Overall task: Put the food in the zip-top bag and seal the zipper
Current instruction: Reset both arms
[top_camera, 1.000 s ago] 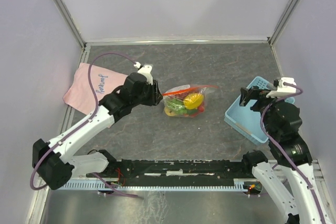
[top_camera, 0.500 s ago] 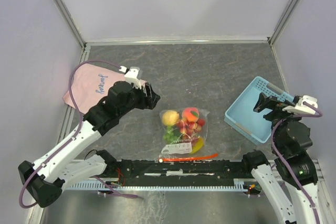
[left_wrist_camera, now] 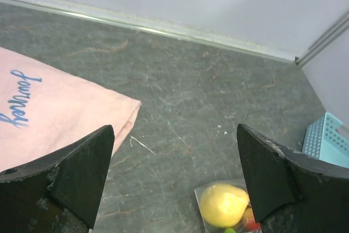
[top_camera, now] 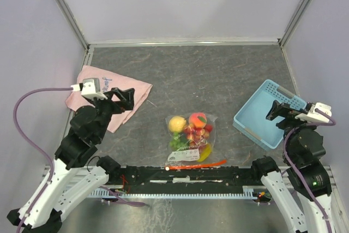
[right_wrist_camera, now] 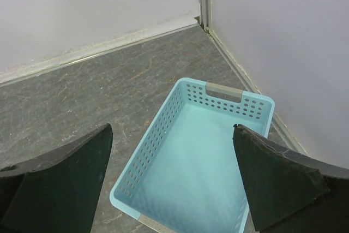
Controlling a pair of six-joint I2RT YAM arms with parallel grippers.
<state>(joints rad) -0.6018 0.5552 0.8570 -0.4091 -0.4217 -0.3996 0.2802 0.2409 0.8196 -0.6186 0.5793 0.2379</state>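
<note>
The zip-top bag (top_camera: 191,141) lies flat on the table near the front edge, with nothing touching it. The food shows through it: a yellow fruit (top_camera: 176,123), an orange-red one (top_camera: 197,118), red grapes and a banana (top_camera: 205,153). Its zipper (top_camera: 197,163) runs as a thin orange-red line along the near edge. My left gripper (top_camera: 122,101) hangs open and empty to the bag's left, over the pink cloth. In the left wrist view, the gripper (left_wrist_camera: 173,130) frames bare table, and the bag's yellow fruit (left_wrist_camera: 223,205) shows at the bottom. My right gripper (top_camera: 281,114) (right_wrist_camera: 172,130) stands open above the basket.
A pink cloth (top_camera: 112,97) (left_wrist_camera: 49,113) lies at the left. A light-blue basket (top_camera: 263,114) (right_wrist_camera: 163,129) sits at the right and is empty. The enclosure's walls close in the back and both sides. The black rail with the arm bases runs just in front of the bag.
My left gripper opened and let go of the bag, then drew back left over the cloth. The bag dropped nearer the front edge and now lies still. The right arm pulled back slightly.
</note>
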